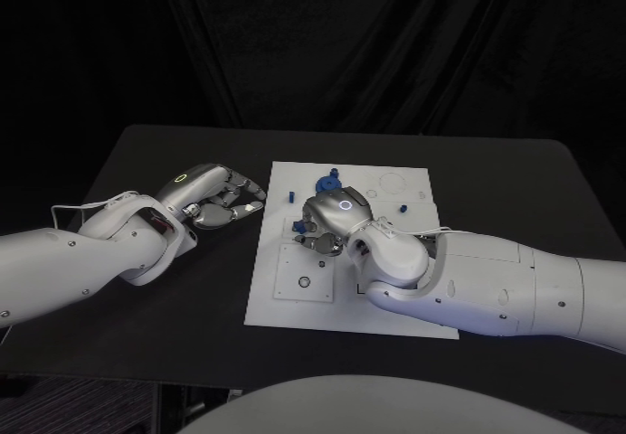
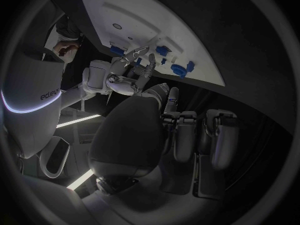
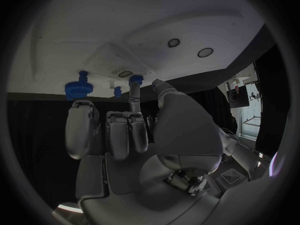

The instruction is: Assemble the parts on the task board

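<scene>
The white task board (image 1: pixel 294 303) lies in the middle of the black table. My right hand (image 1: pixel 334 217) hovers low over its middle, fingers pointing down among blue parts (image 1: pixel 313 242). In the right wrist view one fingertip (image 3: pixel 133 96) meets a small blue peg (image 3: pixel 135 80), with the thumb (image 3: pixel 164 91) close beside it. Whether the peg is pinched I cannot tell. A blue gear (image 3: pixel 79 88) stands on the board near it. Another blue part (image 1: pixel 327 184) stands at the board's far edge. My left hand (image 1: pixel 215 201) rests off the board's left side, its fingers (image 2: pixel 194 135) curled in and holding nothing.
A square white plate (image 1: pixel 304 271) with a round hole sits on the board's near left. A small blue piece (image 1: pixel 402 208) lies to the right of my right hand. Bare black table (image 1: pixel 156 334) spreads around the board.
</scene>
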Available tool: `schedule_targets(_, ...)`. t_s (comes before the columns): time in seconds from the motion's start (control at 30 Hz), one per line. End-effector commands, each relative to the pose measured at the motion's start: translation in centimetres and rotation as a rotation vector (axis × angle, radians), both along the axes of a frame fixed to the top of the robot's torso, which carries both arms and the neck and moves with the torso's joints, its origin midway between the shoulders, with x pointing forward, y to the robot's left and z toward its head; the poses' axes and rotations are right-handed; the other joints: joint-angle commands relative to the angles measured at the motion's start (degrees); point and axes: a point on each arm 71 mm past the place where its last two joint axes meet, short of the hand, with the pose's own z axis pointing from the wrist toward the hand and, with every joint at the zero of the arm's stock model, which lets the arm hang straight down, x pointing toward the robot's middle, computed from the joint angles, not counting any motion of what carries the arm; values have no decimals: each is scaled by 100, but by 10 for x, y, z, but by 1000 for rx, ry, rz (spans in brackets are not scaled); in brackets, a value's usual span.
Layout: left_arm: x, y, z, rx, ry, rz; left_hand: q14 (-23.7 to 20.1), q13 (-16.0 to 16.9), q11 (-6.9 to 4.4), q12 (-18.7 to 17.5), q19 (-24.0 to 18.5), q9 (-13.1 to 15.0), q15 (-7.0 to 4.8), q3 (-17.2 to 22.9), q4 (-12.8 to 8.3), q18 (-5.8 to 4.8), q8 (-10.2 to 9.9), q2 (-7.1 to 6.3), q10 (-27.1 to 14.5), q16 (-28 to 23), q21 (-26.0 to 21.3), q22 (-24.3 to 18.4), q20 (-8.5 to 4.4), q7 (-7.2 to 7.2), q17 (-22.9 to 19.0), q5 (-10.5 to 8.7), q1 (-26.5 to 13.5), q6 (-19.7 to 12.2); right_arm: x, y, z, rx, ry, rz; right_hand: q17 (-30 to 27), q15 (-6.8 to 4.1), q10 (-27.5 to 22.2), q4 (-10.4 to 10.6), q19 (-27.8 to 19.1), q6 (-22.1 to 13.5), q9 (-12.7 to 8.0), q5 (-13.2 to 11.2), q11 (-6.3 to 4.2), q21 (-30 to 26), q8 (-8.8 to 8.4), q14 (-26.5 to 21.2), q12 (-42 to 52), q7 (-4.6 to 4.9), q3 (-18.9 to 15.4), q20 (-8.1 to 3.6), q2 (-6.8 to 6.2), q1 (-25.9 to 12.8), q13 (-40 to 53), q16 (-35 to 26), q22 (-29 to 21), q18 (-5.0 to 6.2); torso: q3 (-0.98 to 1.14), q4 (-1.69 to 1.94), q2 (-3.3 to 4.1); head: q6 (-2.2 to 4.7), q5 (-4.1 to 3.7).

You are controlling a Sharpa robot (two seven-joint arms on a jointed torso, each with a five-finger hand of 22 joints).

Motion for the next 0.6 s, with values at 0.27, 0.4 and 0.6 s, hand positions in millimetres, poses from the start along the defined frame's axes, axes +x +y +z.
schedule_targets(0.27,-1,0,-6,11,42,-2,605,1509,41,20,602,-10,38,26,-15,-81,33,36,586,15,17,1509,49,15,1509,46,52,48,0,-5,5,66,-55,-3,1509,-12,606,39,57,-417,895,-78,-8,38,160,597,36,26,14,-25,4,-53,1507,15,1104,-98,-1,-20,6,1,46)
schedule_targets(0.4,-1,0,-7,12,46,-2,605,1509,42,20,602,-11,39,26,-14,-81,34,40,586,15,17,1509,50,16,1509,53,52,50,3,-5,4,70,-47,-10,1509,48,606,49,47,-527,776,-290,65,18,-120,597,36,108,-16,21,33,-358,1507,15,1097,-95,4,-16,-2,1,46)
schedule_targets(0.6,0,0,-8,13,50,-1,605,1509,43,20,602,-13,40,27,-11,-81,35,44,586,15,17,1509,52,17,1509,64,51,51,9,-5,2,57,-40,-25,1509,114,606,48,17,-465,415,-282,139,-47,-564,597,36,185,45,91,57,-498,1507,15,1077,-79,-1,-10,1,1,44)
